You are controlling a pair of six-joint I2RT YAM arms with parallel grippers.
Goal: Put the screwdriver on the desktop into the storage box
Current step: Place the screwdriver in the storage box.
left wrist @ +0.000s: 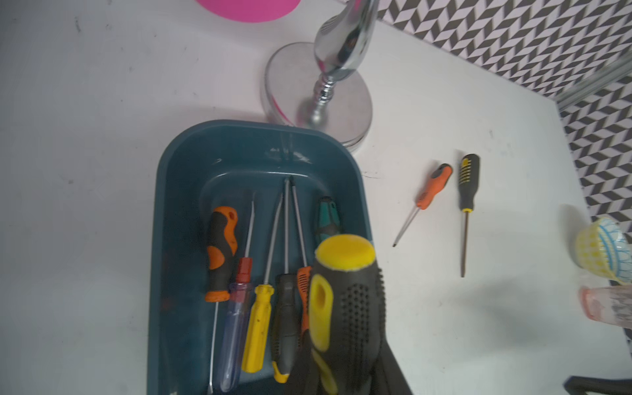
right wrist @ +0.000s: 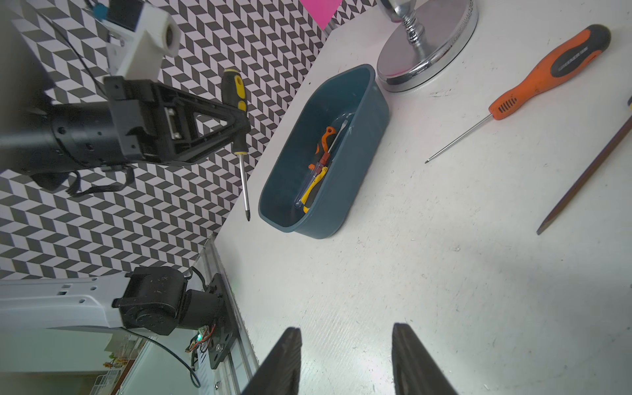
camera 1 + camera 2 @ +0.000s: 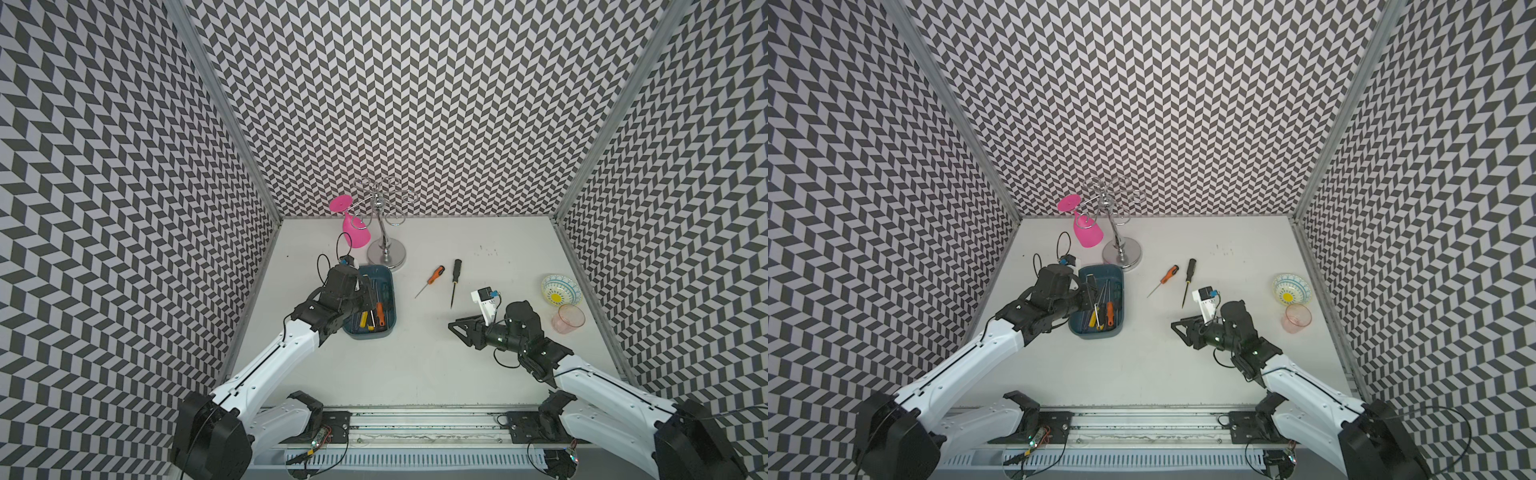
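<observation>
- The left fingers point(image 2: 236, 123) are clamping a black-and-yellow screwdriver point(image 2: 233, 89) low on its handle. Its tip is pointing down as they hang over the storage box point(image 3: 394, 309), clear of the counter point(image 3: 415, 365).
- The storage box is sitting at about 9 o'clock on the counter. A row of stored screwdrivers point(image 1: 255, 325) is lying lengthwise inside, covering much of the floor under the held tool.
- A chrome stand point(image 3: 390, 254) is standing at the box's 12 o'clock, its round base just beside the far rim. A pink glass point(image 3: 356, 232) is hanging upside down from it.
- At the box's 3 o'clock, well apart from it, an orange-handled screwdriver point(image 3: 435, 276) and a slim black screwdriver point(image 3: 457, 266) are lying on the counter, near each other but not touching.
- The right fingers point(image 3: 459, 328) are hovering at the slim black screwdriver's 5 o'clock, standing partly apart with only bare counter showing between them.
- A patterned bowl point(image 3: 562, 289) and a pink tumbler point(image 3: 568, 319) are sitting just beside each other near the counter's 3 o'clock edge.
</observation>
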